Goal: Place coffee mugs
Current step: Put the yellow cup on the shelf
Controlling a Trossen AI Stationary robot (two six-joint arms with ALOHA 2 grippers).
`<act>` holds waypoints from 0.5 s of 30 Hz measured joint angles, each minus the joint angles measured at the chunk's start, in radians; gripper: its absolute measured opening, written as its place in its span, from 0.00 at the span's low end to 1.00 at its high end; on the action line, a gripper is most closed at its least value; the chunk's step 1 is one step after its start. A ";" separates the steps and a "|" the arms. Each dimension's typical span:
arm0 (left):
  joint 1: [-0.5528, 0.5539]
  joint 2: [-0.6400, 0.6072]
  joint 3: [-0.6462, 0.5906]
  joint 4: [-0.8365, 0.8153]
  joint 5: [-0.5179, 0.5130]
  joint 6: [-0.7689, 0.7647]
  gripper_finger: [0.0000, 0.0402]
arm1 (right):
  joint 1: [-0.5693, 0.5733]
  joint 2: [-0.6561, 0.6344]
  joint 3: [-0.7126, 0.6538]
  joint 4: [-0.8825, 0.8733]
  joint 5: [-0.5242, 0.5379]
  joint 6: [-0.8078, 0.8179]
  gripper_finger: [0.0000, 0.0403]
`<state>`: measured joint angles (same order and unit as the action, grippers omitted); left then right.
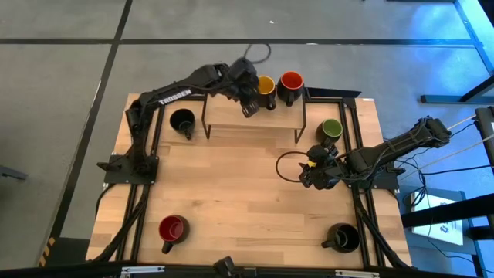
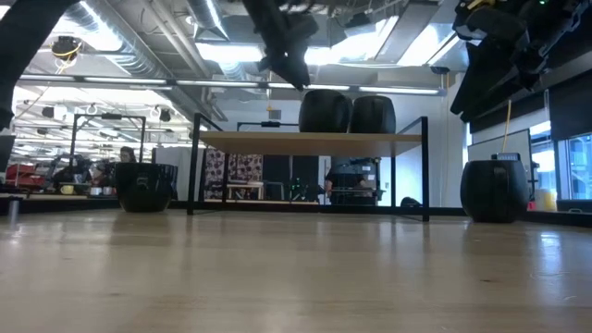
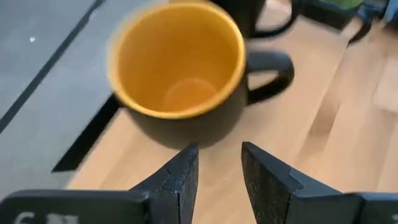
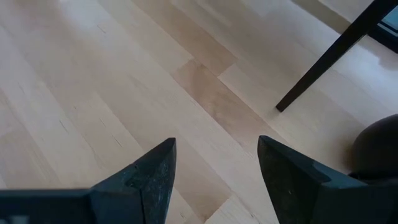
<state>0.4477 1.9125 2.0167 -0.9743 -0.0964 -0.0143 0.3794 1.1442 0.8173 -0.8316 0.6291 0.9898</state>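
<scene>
A yellow-orange-inside mug (image 1: pixel 265 85) and a red-inside mug (image 1: pixel 291 81) stand side by side on the far edge of a small wooden shelf (image 1: pixel 247 117). On the table stand a green-inside mug (image 1: pixel 332 129), a black-inside mug (image 1: pixel 182 121), another red-inside mug (image 1: pixel 173 229) and another black-inside mug (image 1: pixel 343 236). My left gripper (image 3: pixel 219 155) hovers open just short of the yellow-orange mug (image 3: pixel 180 62) and touches nothing. My right gripper (image 4: pixel 216 152) is open above bare table near the green mug.
The shelf stands on thin black legs (image 4: pixel 329 56), one close to my right gripper. A dark mug wall (image 4: pixel 379 146) shows at the edge of the right wrist view. Black frame rails (image 1: pixel 363 193) run along both table sides. Bare wood (image 1: pixel 247 193) lies in the table's middle.
</scene>
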 joint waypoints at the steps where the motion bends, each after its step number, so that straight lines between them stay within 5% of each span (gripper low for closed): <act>1: -0.003 0.011 -0.002 -0.008 -0.013 0.000 0.29 | 0.000 0.000 0.000 0.001 0.000 -0.001 0.53; 15: 0.030 0.032 -0.002 0.070 -0.112 -0.003 0.29 | 0.000 0.000 0.000 0.000 -0.009 -0.002 0.53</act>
<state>0.4779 1.9446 2.0149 -0.9043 -0.2087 -0.0174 0.3794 1.1442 0.8173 -0.8314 0.6201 0.9878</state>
